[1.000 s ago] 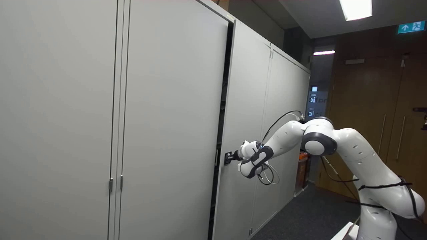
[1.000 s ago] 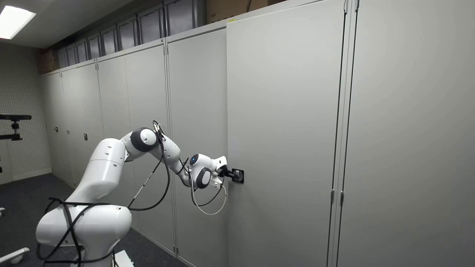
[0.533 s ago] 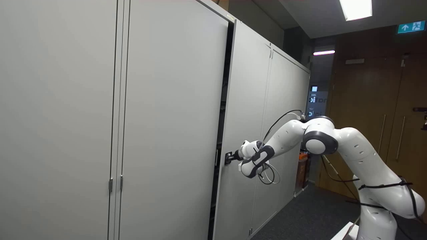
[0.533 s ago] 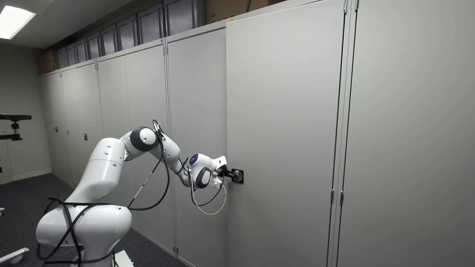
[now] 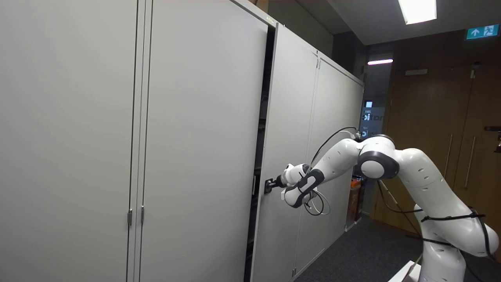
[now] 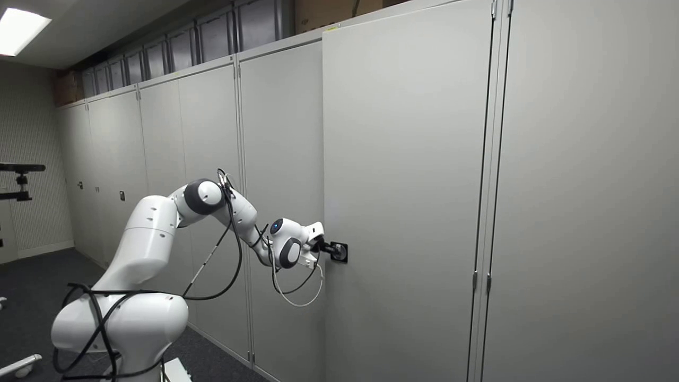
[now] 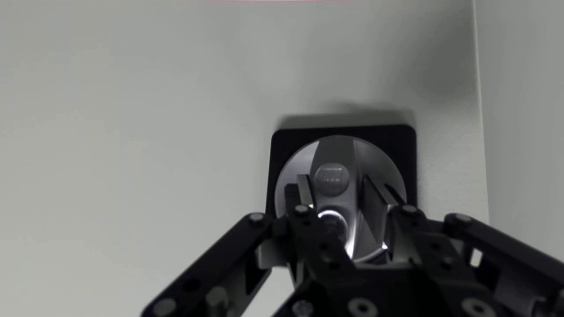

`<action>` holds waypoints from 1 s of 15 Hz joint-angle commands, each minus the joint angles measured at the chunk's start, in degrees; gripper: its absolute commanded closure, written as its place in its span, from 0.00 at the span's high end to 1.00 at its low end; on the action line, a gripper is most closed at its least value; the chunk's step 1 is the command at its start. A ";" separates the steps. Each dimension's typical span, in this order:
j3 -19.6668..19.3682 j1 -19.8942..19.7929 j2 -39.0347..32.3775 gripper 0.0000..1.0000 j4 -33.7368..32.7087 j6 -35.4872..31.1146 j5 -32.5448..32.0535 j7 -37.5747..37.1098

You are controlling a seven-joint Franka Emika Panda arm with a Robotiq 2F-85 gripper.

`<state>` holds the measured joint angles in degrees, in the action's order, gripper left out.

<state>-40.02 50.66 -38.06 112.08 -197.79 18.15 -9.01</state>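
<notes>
A: What does the wrist view show, left to right?

B: First a smooth, matt grey cabinet door (image 7: 132,132), then a black, round-cornered backplate (image 7: 403,140). On it sits the turn handle (image 7: 335,193), a silver-grey disc with a raised, tapering bar (image 7: 335,152). Further right runs the door's thin, straight edge (image 7: 478,88).

A: Is anything held?

B: Yes, the gripper (image 7: 336,182) is clamped on that bar, flat pads (image 7: 374,207) to both sides. Its fingers (image 7: 308,233) cover the lower disc, so the grip's depth is hard to judge.

A: How does the arm (image 6: 146,233) stand?

B: In an exterior view it rises at the left from a thick, cable-wrapped shoulder (image 6: 154,318), folds at a high elbow (image 6: 206,193), then slopes down rightward to the wrist (image 6: 290,241), the gripper almost level against the door.

A: Edges and room?

B: In an exterior view, left to right: the flat neighbouring door (image 5: 203,137), a dark upright gap (image 5: 258,152), the cabinet door standing slightly ajar, then dark carpet (image 5: 352,250) between door and arm.
</notes>
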 commanded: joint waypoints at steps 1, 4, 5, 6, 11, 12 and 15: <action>-1.99 1.82 7.56 0.10 2.27 -0.11 -3.12 0.33; -2.62 1.88 11.72 0.10 2.75 -0.08 -5.25 0.46; -2.73 1.85 13.19 0.10 3.00 -0.08 -6.03 0.51; -2.33 1.39 15.02 0.10 3.54 -0.07 -7.28 0.67; 1.03 -1.74 23.90 0.10 9.44 -0.04 -13.93 0.42; 1.93 -2.62 25.76 0.10 11.31 -0.04 -15.75 0.48; 3.34 -4.52 29.93 0.10 16.46 -0.04 -19.74 0.31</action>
<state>-39.04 48.50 -15.47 121.58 -197.82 2.88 -9.13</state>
